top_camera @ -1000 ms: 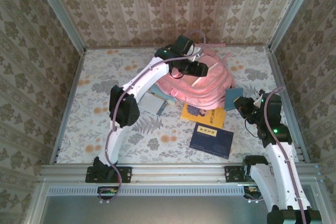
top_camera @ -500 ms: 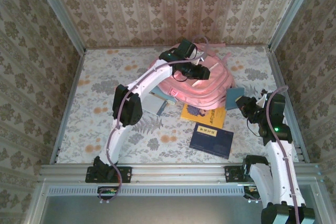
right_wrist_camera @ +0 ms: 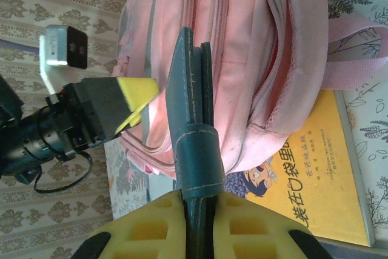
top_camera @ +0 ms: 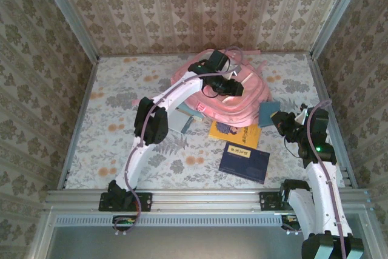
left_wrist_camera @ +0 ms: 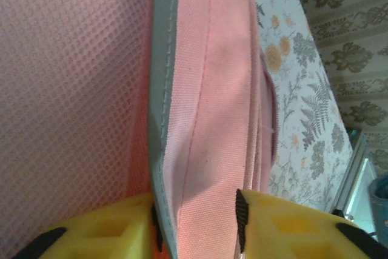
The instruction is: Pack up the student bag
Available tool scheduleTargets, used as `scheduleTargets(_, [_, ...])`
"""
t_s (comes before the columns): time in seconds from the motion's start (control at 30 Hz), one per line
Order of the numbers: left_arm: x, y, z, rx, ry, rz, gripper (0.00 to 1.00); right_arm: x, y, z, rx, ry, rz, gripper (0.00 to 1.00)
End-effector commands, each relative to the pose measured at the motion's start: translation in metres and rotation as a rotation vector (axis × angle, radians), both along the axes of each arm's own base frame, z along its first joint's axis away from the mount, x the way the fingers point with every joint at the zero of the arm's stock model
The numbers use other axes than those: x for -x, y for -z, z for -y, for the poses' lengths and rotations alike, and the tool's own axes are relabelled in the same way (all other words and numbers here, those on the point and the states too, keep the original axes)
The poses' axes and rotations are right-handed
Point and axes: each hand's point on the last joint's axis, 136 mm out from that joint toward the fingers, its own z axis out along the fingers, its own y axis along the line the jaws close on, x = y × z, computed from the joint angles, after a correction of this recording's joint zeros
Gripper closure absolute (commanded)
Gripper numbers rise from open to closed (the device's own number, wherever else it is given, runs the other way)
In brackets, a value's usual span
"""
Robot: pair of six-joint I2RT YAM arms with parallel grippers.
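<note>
At the table's far centre: student bag, lying flat, pink, straps toward the back wall.
Left gripper: over the bag's top; in the left wrist view its yellow pads are still apart, closing around a grey-trimmed pink fabric edge of the bag.
Right gripper: just beside the bag's right edge, clenched on a teal notebook, seen edge-on between the pads.
Key relation: bag lies ahead and to the left of the right gripper; the notebook's long axis points straight at the bag's side, its far end over the pink fabric in that view.
Nearer arm: left is on the bag; right is near but apart from it.
Arm poses: left stretched far forward, elbow bent; right folded short, wrist turned inward.
Loose items: yellow book partly under the bag's near edge; dark blue book nearer the bases.
Likely step: left lifts the edge, right feeds the notebook in; the opening itself cannot be made out.
</note>
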Motion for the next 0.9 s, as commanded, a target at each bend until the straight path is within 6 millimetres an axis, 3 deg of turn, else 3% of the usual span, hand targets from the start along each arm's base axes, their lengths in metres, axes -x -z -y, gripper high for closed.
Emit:
scheduleTargets(0.0, [0.002, 0.0, 0.009, -0.004, 0.031, 0.026, 0.73, -0.001, -0.004, -0.002, -0.015, -0.01, 0.023, 0.87])
scheduleTargets(0.13, [-0.005, -0.029, 0.009, 0.025, 0.027, 0.08, 1.0, 0.002, -0.016, 0.0, 0.011, -0.002, 0.04, 0.87])
scheduleTargets(0.4, [-0.023, -0.123, -0.018, 0.177, -0.034, 0.148, 1.0, 0.006, -0.045, 0.005, 0.049, 0.018, 0.086, 0.89])
scheduleTargets(0.6, [-0.027, -0.182, -0.038, 0.346, -0.031, 0.117, 1.0, 0.009, -0.043, 0.014, 0.081, 0.075, 0.085, 0.89])
scheduleTargets(0.73, [-0.026, -0.206, -0.044, 0.421, -0.017, 0.103, 1.0, 0.003, -0.036, 0.015, 0.06, 0.088, 0.102, 0.89])
scheduleTargets(0.87, [-0.021, -0.216, -0.045, 0.447, 0.005, 0.108, 1.0, -0.02, -0.037, 0.0, -0.051, 0.011, 0.184, 0.86])
